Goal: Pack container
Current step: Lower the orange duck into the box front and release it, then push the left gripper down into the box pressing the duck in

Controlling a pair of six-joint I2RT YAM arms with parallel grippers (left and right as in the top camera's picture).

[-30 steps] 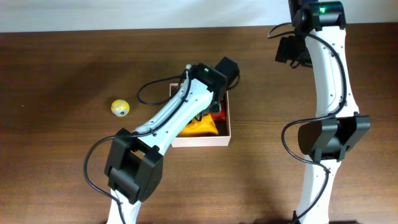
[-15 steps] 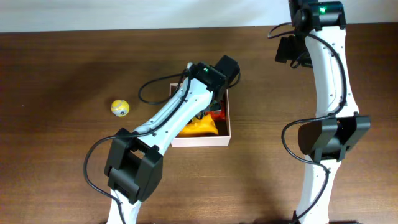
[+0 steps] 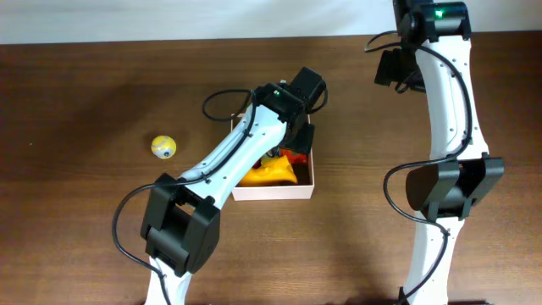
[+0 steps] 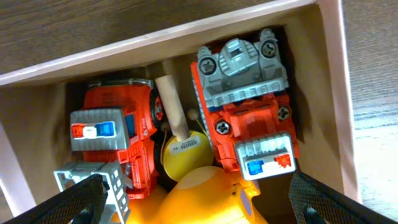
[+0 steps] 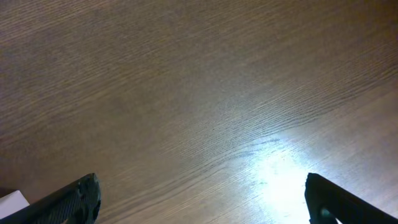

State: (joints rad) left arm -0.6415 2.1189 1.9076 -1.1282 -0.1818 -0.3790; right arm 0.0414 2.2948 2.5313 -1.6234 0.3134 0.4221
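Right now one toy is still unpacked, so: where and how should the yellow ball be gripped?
Across the ball's widest middle, straight down from above. It is round, so no side is better, and it sits alone on the table, left of the container, leaving room for both fingers.

table (image 5: 186, 93): wood-grain, slight sheen | container (image 4: 186, 38): matt cardboard | toy truck (image 4: 249, 118): glossy plastic

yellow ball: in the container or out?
Out. The yellow ball lies on the table, left of the container and apart from it, in the overhead view.
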